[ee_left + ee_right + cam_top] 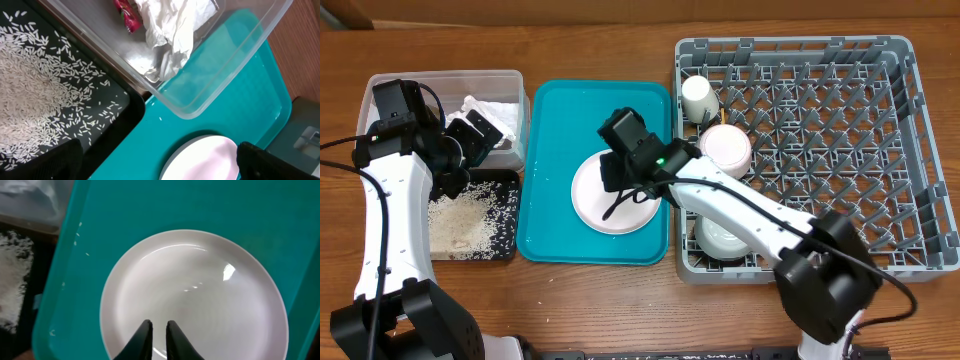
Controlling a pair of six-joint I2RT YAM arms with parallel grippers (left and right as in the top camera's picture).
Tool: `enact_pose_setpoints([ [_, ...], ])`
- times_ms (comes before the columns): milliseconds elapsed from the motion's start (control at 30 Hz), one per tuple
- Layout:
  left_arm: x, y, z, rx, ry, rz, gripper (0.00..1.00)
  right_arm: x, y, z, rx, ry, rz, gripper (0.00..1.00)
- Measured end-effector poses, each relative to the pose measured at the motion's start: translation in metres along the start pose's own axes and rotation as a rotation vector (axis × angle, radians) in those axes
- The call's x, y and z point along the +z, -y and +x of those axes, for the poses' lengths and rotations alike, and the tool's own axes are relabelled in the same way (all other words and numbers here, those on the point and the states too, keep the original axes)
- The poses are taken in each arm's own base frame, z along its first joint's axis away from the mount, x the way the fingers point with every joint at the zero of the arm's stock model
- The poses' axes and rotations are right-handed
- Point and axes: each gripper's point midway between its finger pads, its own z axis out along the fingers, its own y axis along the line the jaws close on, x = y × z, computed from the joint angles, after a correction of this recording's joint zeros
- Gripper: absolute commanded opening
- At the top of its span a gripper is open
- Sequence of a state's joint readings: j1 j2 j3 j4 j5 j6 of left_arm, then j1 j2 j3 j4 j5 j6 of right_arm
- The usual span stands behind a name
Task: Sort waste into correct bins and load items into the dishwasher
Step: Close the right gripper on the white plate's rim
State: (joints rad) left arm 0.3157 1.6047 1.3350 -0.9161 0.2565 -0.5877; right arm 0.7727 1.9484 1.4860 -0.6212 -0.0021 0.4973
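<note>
Eyes on the pale pink plate [200,305]: lying flat and face up on the teal tray [550,130], in the tray's nearer half, bare of food. Round, so no long axis to line up with; any stretch of rim as good as another.

Directly above it, the right gripper [157,326], pointing down, tips over the plate's face and close to one edge. Fingers [144,330] drawn almost together, only a slit between, nothing seen pinched there. By the look of it, no hold on the plate yet. Probably calls for spreading and a shift out to the rim, with no edge to bite from straight above on a plate lying this flat. Nearer arm by far: the right.

Off to the left, well apart from the plate, the left gripper [160,162], hanging with fingers spread wide above the meeting of the clear tub [240,55] and the black tray [115,125]. Inside the tub, a crumpled napkin [170,30] and a red wrapper [127,15]. Across the black tray, loose rice [30,85].

Just beside the teal tray on the right, the grey dish rack [790,45]. Parked along its side nearest the tray: a cream cup [700,97], an upturned bowl [727,148] and a second bowl [715,240] half hidden under the right arm.

In the way of any carry across: the tray's raised lip, the rack's lattice wall, then those three pieces. Free pegs further right.
</note>
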Motion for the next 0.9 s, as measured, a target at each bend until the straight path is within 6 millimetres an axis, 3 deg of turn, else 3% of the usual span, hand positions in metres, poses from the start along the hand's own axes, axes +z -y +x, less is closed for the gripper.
enact_pose_setpoints([
  [233, 0.000, 0.000, 0.000, 0.000, -0.001, 0.000, 1.00, 0.041, 0.015, 0.014, 0.001, -0.043, 0.059, 0.06],
  [367, 0.000, 0.000, 0.000, 0.000, 0.000, 0.000, 1.00, 0.055, 0.014, 0.021, 0.002, -0.066, 0.038, 0.04],
  [900, 0.000, 0.000, 0.000, 0.000, 0.000, 0.001, 1.00, 0.055, -0.039, 0.054, -0.053, -0.166, -0.135, 0.04],
])
